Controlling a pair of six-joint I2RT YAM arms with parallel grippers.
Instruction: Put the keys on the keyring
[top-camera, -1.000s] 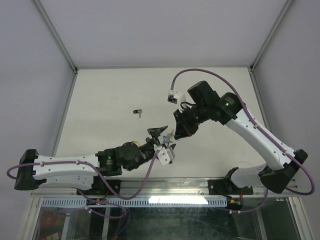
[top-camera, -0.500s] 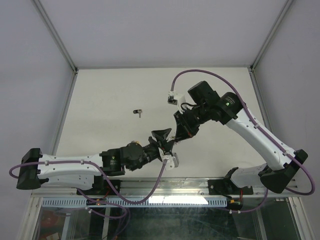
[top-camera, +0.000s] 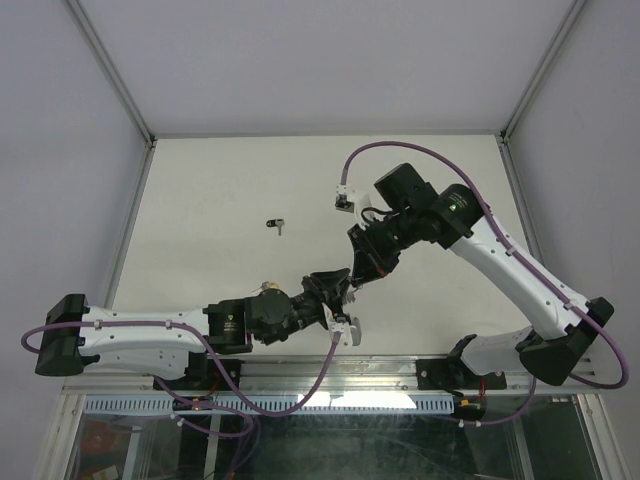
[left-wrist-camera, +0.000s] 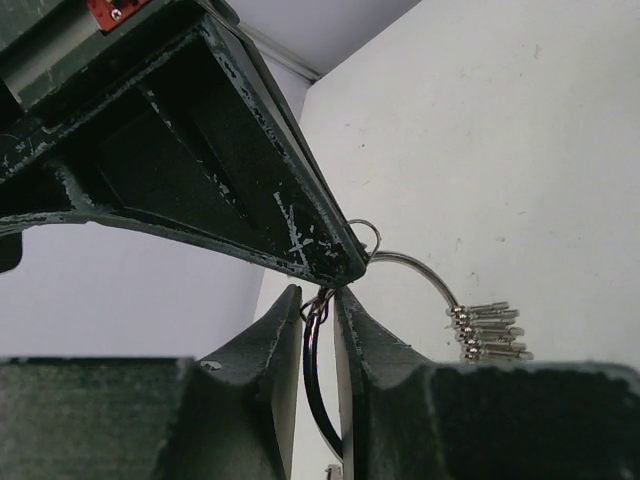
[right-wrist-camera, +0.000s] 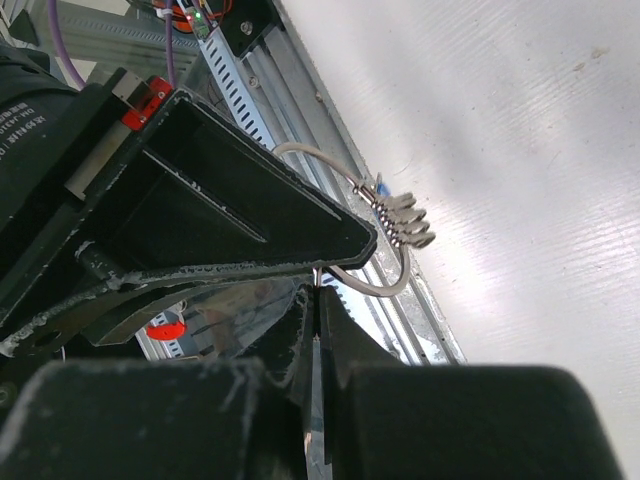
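The left gripper (top-camera: 338, 282), at 7 o'clock, meets the right gripper (top-camera: 356, 269), at 1 o'clock. The keyring (left-wrist-camera: 425, 273) sits between the left fingers (left-wrist-camera: 262, 352), a thin metal strip (right-wrist-camera: 316, 398) between the right. A loose key (top-camera: 277, 225) lies on the table (top-camera: 215, 180) at 10 o'clock from them.

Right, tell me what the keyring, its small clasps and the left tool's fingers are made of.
The keyring: thin wire, polished silver metal by its bright glint. The small clasps on it: likewise shiny bare metal, probably steel or nickel-plated. The left tool fingers: matte black, scuffed with pale scratches; looks like hard plastic, though painted metal cannot be excluded.
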